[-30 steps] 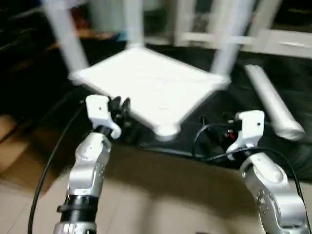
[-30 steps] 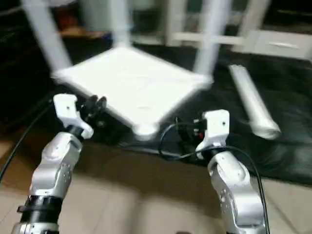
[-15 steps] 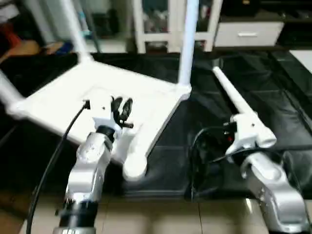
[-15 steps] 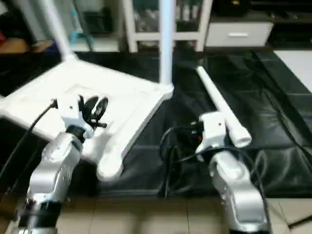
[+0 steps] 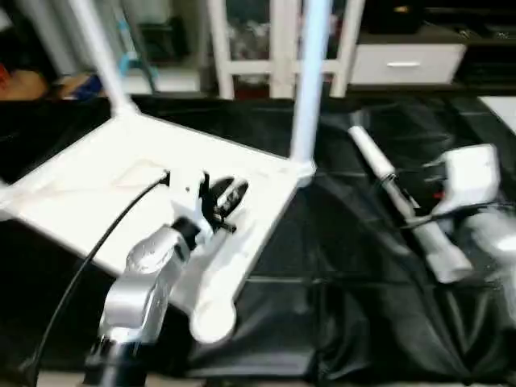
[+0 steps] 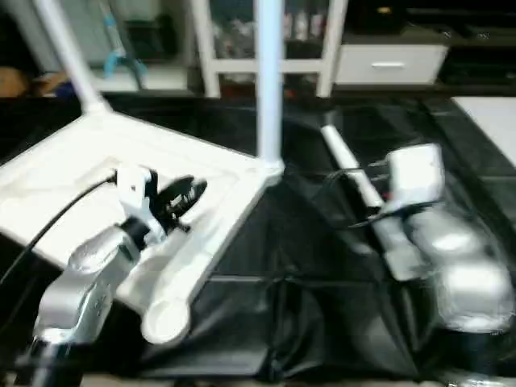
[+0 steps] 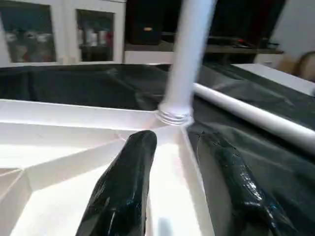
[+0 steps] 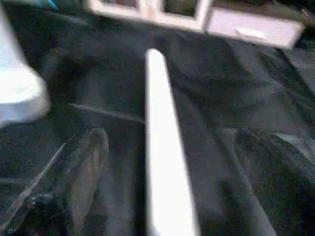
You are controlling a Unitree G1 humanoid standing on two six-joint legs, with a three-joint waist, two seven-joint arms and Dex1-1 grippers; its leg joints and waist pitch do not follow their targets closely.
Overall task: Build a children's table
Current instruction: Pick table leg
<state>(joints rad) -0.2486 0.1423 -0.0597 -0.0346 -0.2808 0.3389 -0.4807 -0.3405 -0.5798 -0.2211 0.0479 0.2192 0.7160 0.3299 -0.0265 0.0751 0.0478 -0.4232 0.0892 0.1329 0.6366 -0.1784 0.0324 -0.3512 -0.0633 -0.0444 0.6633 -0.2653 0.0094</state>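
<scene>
Both grippers, left (image 7: pixel 172 191) and right (image 8: pixel 172 182), hover with fingers spread.

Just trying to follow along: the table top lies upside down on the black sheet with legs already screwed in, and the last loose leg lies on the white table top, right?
Not quite. The loose leg lies on the black sheet, beside the table top, not on it. The left eye view shows this, with the right claw over that leg. The rest holds: the top is upside down with a screwed-in leg standing up.
</scene>
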